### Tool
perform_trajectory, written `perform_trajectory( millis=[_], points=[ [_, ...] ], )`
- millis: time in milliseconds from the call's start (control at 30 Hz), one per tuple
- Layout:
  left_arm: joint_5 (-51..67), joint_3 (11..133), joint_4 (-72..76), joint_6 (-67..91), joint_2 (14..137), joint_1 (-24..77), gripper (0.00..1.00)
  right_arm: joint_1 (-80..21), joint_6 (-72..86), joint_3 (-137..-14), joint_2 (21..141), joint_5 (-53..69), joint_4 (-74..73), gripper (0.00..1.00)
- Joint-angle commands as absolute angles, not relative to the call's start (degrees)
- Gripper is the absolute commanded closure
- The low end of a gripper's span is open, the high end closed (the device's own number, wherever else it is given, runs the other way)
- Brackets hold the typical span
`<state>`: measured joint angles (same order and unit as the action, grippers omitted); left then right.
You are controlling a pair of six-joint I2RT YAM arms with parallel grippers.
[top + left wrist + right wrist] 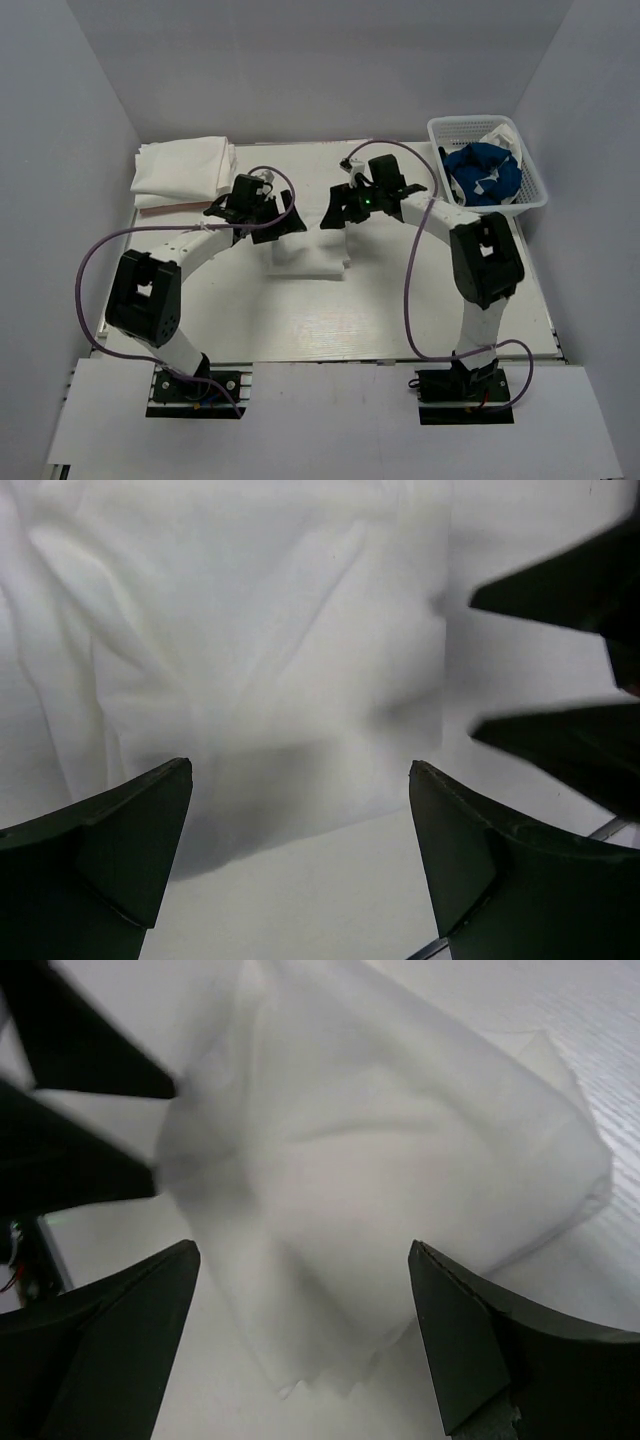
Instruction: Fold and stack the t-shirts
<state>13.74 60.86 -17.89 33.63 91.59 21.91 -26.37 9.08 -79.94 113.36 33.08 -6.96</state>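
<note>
Hovering over the white shirt [308, 256] at centre, I have the left gripper [300, 768] and right gripper [304, 1248] both spread wide, holding nothing. The cloth looks light, limp and quick to unfold, so I'd pinch through all layers at its near corners. The folded stack [185, 168] sits far left.

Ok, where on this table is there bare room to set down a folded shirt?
Bare: the near strip of table between the centre white shirt and the arm bases, and the back middle between the folded stack and the basket. Crowded: the centre, where the left claw and right claw, both open, hang over that shirt.
</note>
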Motion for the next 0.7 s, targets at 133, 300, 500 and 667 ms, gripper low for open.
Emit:
perform_trajectory(
  millis=[133,300,500,667],
  points=[
    [14.6,69.1,-19.1,30.3,100.5,20.9,0.01,-27.9,4.1,-68.5,101.2,48.2,-2.1,0.09],
    [11.3,67.5,-17.3,30.8,102.5,20.9,0.01,-30.5,1.9,-66.8,106.6,56.1,-3.5,0.09],
    [7.4,66.5,-20.0,32.3,106.9,19.3,0.01,-30.8,-4.8,-64.3,114.0,53.5,-10.8,0.09],
    [10.1,64.0,-16.6,33.4,107.5,17.8,0.01,-30.3,-7.5,-66.6,115.9,48.4,-15.4,0.09]
  ],
)
